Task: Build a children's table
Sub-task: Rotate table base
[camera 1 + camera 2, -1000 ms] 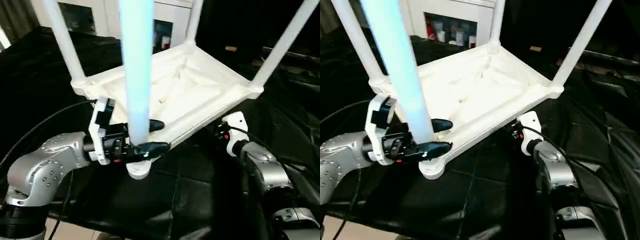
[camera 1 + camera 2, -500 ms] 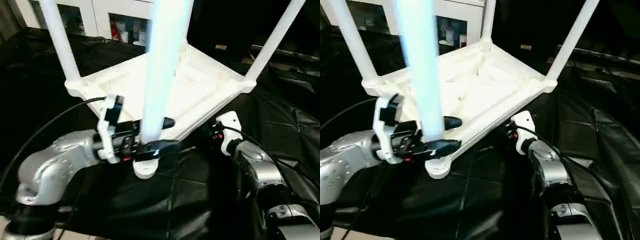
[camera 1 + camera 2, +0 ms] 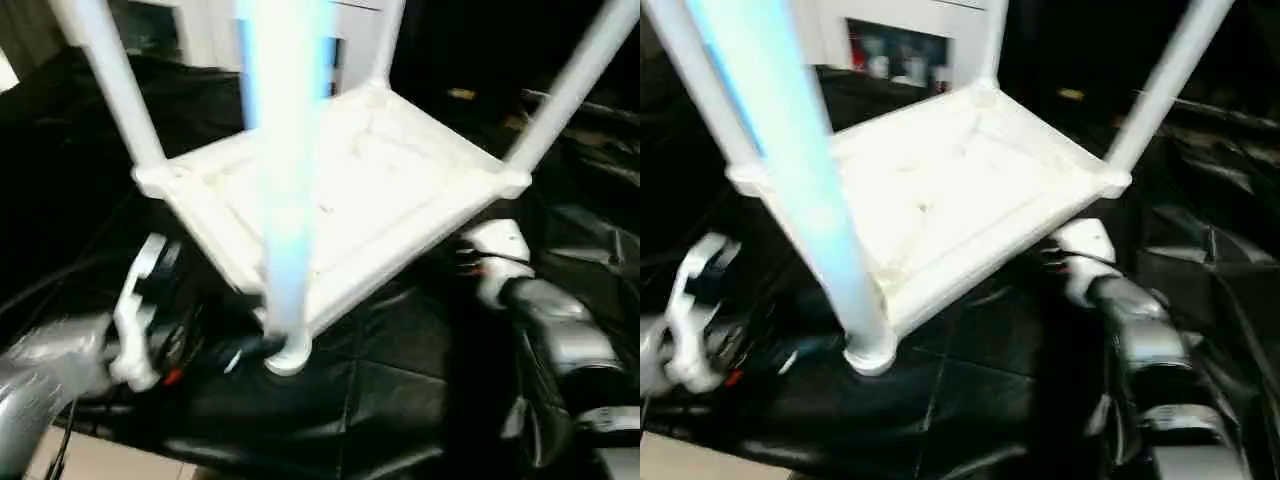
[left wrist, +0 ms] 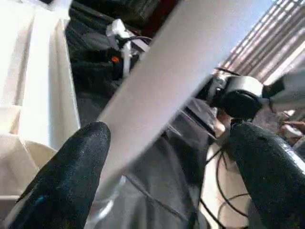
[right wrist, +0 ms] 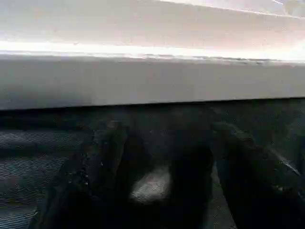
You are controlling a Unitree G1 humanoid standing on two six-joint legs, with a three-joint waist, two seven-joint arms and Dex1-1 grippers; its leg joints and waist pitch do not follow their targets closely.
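With all four legs standing up from the upturned tabletop on the black-draped work table, the assembly step is judged nearly finished. The nearest leg is seated in its corner socket at six o'clock of the tabletop. The left gripper is seen spread wide around this leg, nothing clamped. The right gripper, at four o'clock, is held parted just below the tabletop's rim, gripping nothing. Next, each socket likely needs pressing home, then the table is to be turned upright.
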